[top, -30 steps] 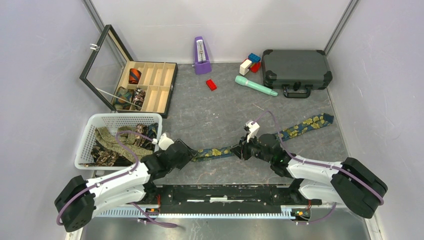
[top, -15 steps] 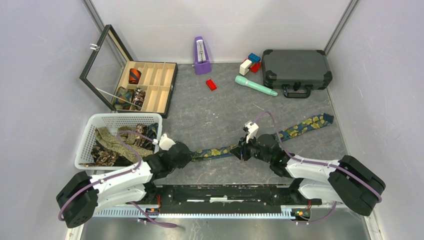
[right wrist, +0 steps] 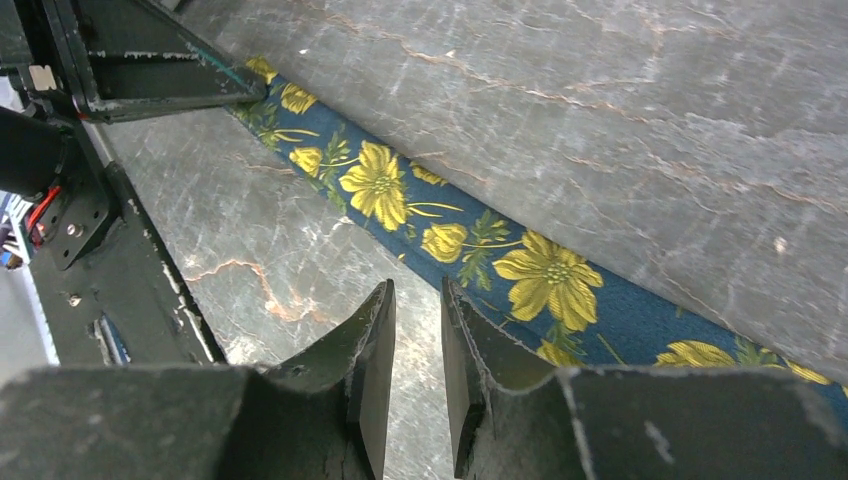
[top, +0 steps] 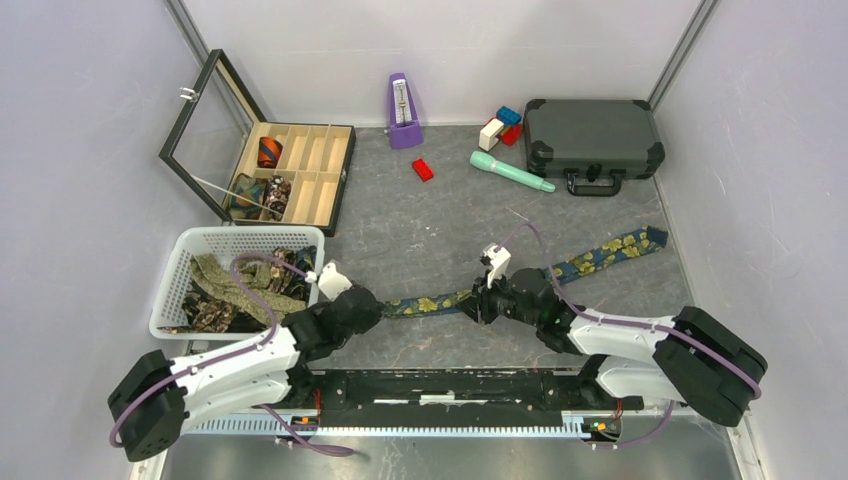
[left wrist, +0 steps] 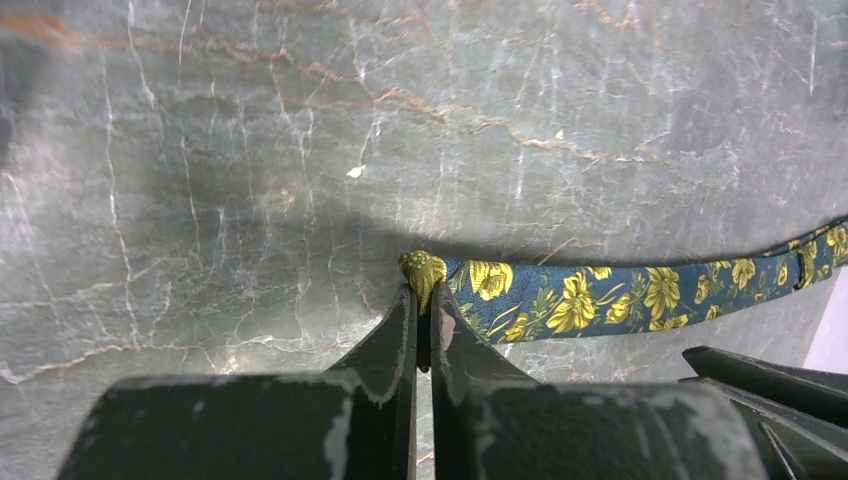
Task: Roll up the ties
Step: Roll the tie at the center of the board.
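Note:
A navy tie point(top: 610, 250) with yellow flowers lies stretched across the table from the middle to the right. My left gripper point(top: 378, 308) is shut on its narrow left end, and the left wrist view shows the tip of the tie point(left wrist: 620, 295) pinched between the closed jaws of that gripper point(left wrist: 424, 290). My right gripper point(top: 472, 305) hovers low by the tie's middle. In the right wrist view this gripper point(right wrist: 418, 290) stands open by a narrow gap with only table between its fingers. The tie point(right wrist: 470, 235) passes just beyond the right fingertip.
A white basket point(top: 190, 245) at the left holds several loose ties point(top: 235, 285). Behind it stands an open wooden box point(top: 300, 175) with rolled ties point(top: 270, 152). A purple metronome point(top: 404, 110), red block point(top: 422, 169), teal tool point(top: 510, 170) and black case point(top: 592, 140) line the back.
My left gripper has closed onto the tie's left end. The right gripper has edged slightly to the left along the tie.

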Available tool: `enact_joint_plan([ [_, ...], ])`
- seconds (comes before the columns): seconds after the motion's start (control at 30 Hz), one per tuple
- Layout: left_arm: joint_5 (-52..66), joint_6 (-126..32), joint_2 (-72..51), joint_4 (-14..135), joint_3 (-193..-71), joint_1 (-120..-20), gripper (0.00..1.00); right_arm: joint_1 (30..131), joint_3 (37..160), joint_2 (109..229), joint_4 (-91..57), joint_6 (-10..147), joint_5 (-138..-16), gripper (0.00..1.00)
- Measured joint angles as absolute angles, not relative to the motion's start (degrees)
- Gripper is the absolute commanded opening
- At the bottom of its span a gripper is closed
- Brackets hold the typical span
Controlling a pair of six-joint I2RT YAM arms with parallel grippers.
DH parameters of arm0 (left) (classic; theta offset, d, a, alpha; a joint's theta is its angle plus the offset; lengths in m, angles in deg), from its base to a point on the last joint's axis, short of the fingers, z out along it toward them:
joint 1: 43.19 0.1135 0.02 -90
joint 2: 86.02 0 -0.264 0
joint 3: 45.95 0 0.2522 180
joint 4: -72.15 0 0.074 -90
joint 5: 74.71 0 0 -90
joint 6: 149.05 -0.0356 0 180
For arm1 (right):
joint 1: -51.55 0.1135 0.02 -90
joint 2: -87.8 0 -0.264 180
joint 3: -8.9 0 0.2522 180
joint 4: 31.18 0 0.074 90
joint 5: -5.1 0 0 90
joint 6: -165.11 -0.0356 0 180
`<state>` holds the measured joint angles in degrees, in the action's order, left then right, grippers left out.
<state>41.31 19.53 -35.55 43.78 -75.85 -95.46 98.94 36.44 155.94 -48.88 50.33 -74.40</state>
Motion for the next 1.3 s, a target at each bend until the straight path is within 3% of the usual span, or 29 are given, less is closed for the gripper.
enact_joint_plan([
  [0.33,46.0,5.5,-44.4,43.5,-75.9,-95.5,0.02,106.7,45.4,165.3,-52.2,47.1,-74.0,0.26],
  [0.77,51.2,-4.7,-50.6,39.9,-75.9,-95.7,0.02,110.5,61.7,185.4,-58.2,36.6,-74.4,0.05],
  [1.3,54.5,-6.8,-50.2,36.2,-77.2,-95.7,0.02,111.5,72.5,199.5,-58.5,34.0,-74.0,0.03],
])
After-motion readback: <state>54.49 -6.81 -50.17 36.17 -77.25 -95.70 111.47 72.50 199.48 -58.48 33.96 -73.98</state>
